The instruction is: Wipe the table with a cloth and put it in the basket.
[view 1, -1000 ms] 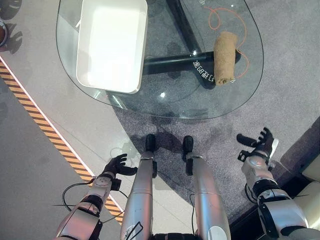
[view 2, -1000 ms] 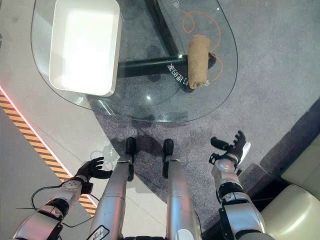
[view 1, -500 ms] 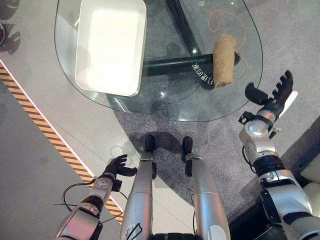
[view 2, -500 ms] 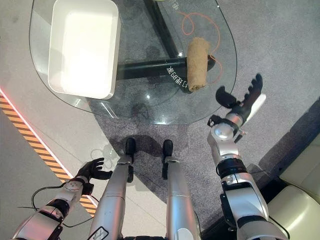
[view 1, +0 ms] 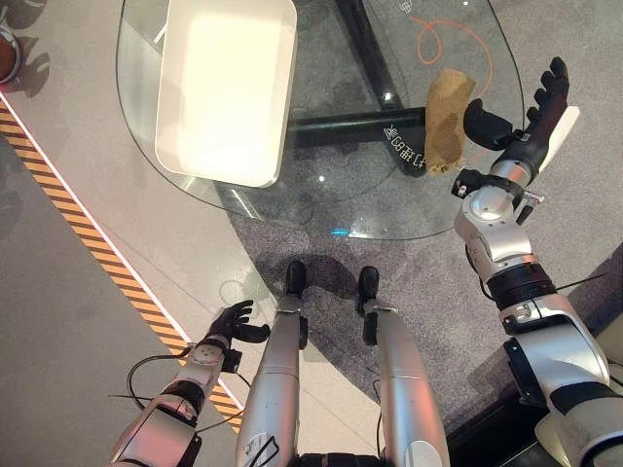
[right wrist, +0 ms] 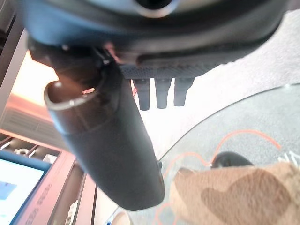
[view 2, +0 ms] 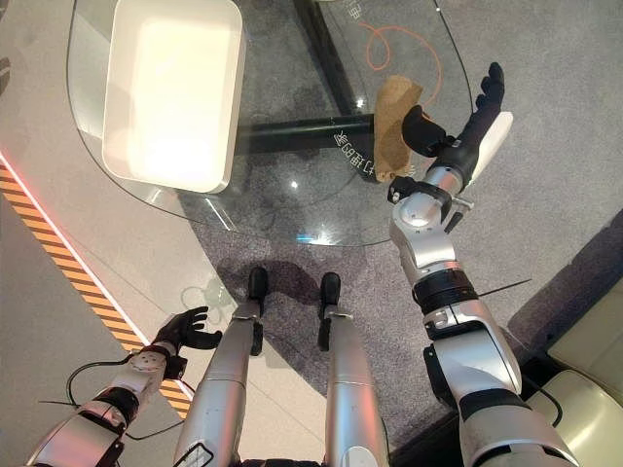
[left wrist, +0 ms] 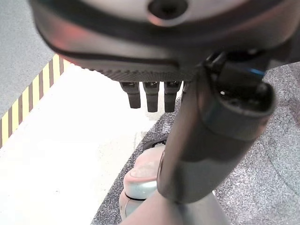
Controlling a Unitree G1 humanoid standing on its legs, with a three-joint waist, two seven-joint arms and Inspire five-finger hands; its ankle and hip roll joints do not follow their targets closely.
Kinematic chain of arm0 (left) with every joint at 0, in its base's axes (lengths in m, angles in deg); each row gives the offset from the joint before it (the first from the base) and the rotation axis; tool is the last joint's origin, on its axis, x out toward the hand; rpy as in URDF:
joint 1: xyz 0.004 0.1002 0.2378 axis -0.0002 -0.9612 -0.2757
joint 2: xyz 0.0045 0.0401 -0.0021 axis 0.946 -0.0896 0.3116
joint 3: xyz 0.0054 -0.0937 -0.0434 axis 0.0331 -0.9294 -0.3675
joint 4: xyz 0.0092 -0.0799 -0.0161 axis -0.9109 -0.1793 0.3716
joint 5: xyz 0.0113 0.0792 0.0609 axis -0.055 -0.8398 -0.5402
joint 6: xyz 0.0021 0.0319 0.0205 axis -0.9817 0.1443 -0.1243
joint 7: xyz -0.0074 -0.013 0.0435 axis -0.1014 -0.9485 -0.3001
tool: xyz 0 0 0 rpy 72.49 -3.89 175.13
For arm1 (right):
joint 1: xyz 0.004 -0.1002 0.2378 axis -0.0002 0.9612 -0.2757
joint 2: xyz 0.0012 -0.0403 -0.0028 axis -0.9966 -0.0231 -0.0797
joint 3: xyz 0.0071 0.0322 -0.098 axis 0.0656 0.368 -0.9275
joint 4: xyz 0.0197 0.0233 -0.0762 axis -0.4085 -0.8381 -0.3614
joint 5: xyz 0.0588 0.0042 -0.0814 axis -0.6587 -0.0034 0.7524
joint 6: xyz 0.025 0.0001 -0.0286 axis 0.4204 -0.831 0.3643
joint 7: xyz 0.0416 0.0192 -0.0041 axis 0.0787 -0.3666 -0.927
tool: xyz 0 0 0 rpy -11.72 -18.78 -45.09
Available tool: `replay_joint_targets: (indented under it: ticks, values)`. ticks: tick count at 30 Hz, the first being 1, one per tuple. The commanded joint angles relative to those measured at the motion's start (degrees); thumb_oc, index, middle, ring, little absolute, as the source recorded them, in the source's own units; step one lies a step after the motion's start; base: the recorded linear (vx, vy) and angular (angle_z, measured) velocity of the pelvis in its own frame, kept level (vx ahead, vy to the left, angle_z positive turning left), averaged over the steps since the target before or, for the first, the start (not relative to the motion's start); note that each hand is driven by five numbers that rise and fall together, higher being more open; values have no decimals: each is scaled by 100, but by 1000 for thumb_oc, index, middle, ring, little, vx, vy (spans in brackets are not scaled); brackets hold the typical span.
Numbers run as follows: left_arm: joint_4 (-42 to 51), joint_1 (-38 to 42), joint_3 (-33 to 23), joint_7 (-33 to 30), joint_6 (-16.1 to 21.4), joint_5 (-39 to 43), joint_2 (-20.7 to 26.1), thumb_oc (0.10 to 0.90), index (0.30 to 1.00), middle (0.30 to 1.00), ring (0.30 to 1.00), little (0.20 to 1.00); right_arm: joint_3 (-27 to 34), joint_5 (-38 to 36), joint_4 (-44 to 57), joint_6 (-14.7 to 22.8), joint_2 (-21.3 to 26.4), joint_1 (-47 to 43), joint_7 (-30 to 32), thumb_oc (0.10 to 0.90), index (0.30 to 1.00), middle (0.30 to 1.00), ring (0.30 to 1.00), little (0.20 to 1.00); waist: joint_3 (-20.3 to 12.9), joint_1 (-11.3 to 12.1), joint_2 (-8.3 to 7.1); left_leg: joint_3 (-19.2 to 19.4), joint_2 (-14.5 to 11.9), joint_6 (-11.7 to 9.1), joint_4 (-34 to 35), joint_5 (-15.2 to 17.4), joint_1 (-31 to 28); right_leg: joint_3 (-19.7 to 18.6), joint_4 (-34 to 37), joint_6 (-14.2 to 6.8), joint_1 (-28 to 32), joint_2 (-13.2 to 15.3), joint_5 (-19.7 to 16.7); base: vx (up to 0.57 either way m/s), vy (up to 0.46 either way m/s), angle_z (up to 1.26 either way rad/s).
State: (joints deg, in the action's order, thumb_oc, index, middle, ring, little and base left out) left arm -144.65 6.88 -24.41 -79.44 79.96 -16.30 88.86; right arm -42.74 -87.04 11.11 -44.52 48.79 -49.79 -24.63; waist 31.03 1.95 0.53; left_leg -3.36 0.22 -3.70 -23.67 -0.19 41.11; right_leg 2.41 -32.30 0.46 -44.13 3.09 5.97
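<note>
A tan rolled cloth (view 1: 446, 122) lies near the right edge of the oval glass table (view 1: 331, 209). My right hand (view 1: 521, 141) is raised at that edge, open with straight fingers. Its thumb hovers just right of the cloth; I cannot tell whether it touches. In the right wrist view the cloth (right wrist: 234, 197) lies past the thumb (right wrist: 108, 140), with nothing held. A white rectangular basket (view 1: 219, 178) stands on the table's left half. My left hand (view 1: 229, 326) hangs low at the lower left over the floor, open and idle.
An orange line (view 1: 453, 29) loops on the glass, beside the table's black base bar (view 1: 341, 126). A yellow-and-black striped line (view 1: 88, 243) crosses the floor at left. A beige seat (view 2: 574, 418) stands at the lower right.
My right arm has risen from beside the leg to the table's right edge, bringing the open hand next to the cloth. The left hand has stayed where it was.
</note>
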Motion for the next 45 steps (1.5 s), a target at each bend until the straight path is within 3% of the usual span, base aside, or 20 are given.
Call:
replay_joint_targets:
  ticks: [1,23,30,45]
  values:
    - [105,-523,11,-46,-40,150,-269,800,900,900,900,900,-85,374,466,47,540,-494,256,800,900,900,900,900,-124,-59,271,263,142,164,-234,177,-81,134,419,113,397,-152,-53,0,0,0]
    - [104,-460,295,-48,-54,153,-427,800,900,900,900,900,-789,-547,-1352,-1122,248,-1294,-108,800,900,900,900,900,-124,133,498,321,167,145,-14,56,-206,239,461,135,422,-60,-79,0,1,0]
    - [123,-495,366,-56,-65,148,-454,800,900,900,900,900,-793,-943,-1733,-1156,215,-1440,-307,800,900,900,900,900,-124,190,538,327,175,155,94,0,-230,283,500,129,416,-60,-106,0,0,0]
    - [203,-471,433,-87,-143,152,-453,800,900,900,900,900,-831,-1056,-1646,-1264,29,-1506,-415,800,900,900,900,900,-124,240,562,319,184,168,155,-70,-140,330,492,121,293,-76,-144,0,0,0]
